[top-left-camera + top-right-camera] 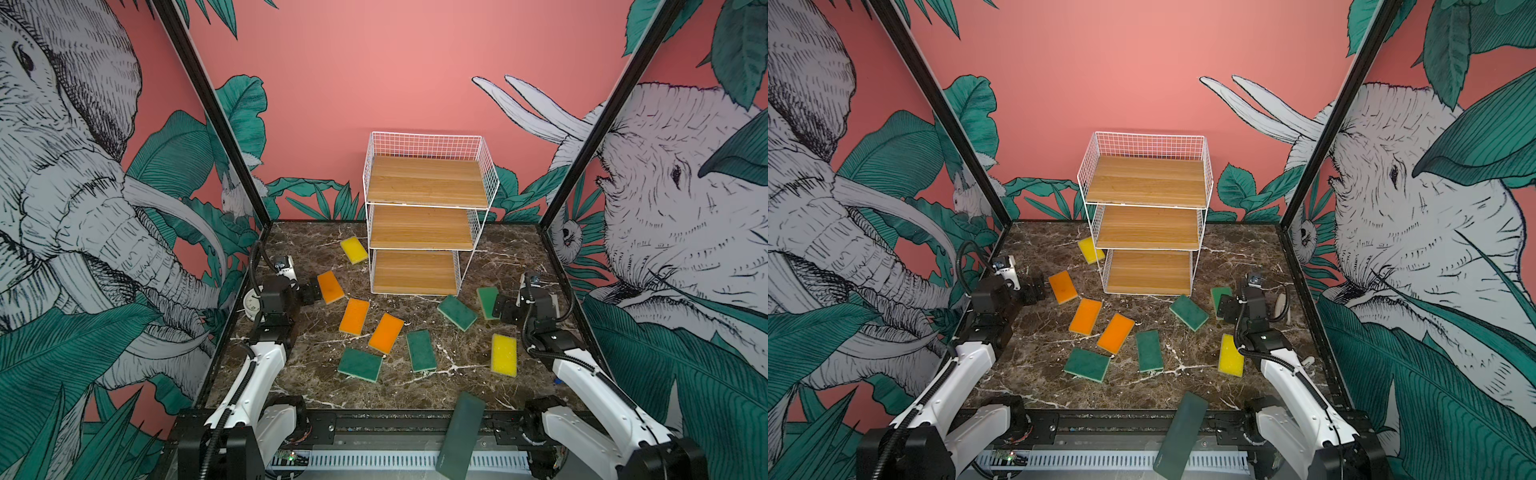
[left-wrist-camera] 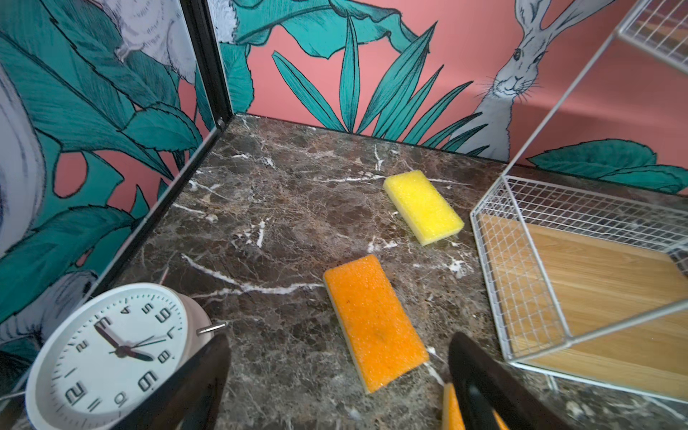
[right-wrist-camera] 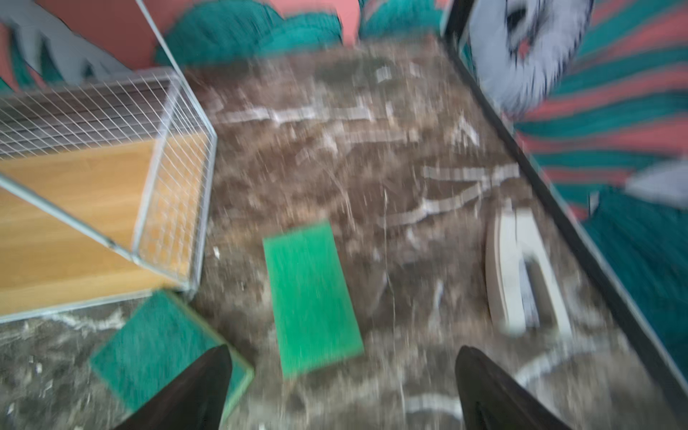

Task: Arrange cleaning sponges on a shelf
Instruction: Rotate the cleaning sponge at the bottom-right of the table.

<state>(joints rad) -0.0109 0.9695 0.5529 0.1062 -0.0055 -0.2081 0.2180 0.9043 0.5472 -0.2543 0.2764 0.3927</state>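
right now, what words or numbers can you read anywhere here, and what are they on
"12" "11" "10" "9" "8" "7" "6" "5" "4" "3" "2": hour numerals on the face of the white alarm clock, in the left wrist view.
In both top views the same numerals are too small to read.
No other text is readable.

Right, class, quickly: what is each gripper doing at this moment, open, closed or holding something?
Left gripper: open, holding nothing.
Right gripper: open, holding nothing.
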